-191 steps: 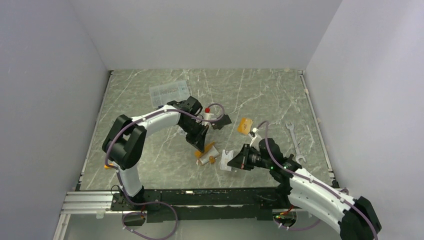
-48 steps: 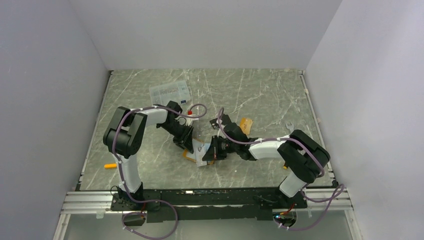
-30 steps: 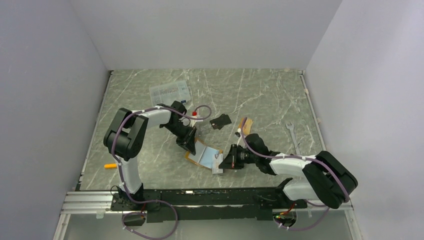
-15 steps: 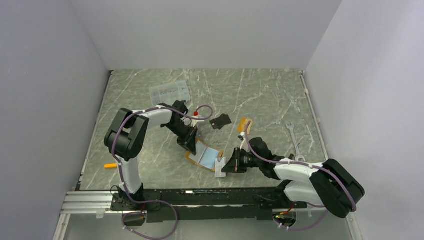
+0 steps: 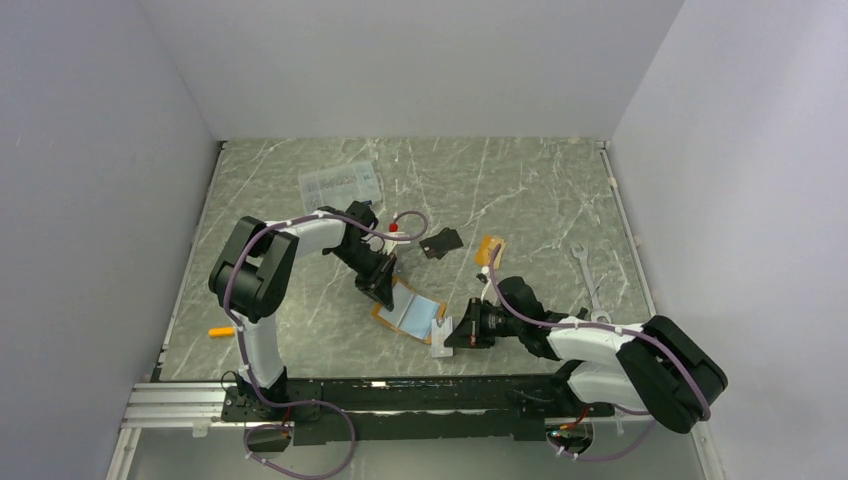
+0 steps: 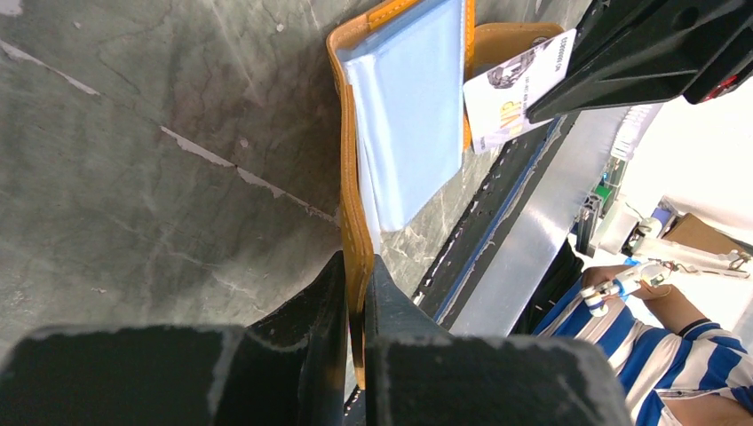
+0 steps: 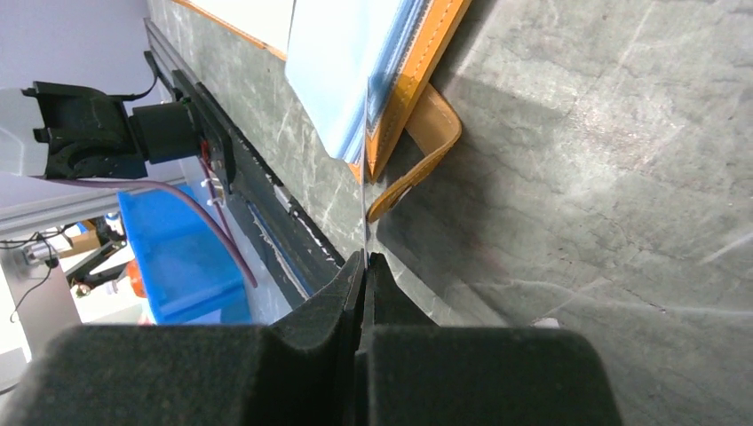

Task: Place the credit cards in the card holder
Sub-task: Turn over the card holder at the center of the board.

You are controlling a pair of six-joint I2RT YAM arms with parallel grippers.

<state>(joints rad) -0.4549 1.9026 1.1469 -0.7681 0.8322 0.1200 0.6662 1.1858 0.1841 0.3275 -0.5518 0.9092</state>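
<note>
Our left jaws pinch the left rim of the thick orange leather card holder (image 5: pixel 408 313), open near the marble counter's (image 5: pixel 520 180) front edge, with bare marble leftward. Our right jaws clamp a whitish credit card (image 5: pixel 440 333) beside its snap tab (image 7: pixel 417 155).

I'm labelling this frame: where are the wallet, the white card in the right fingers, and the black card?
wallet (image 6: pixel 408 124): left wrist view, pale blue inside.
white card (image 6: pixel 511 93): left wrist view, printed face.
black card (image 5: pixel 441 241): top view, its middle.
</note>
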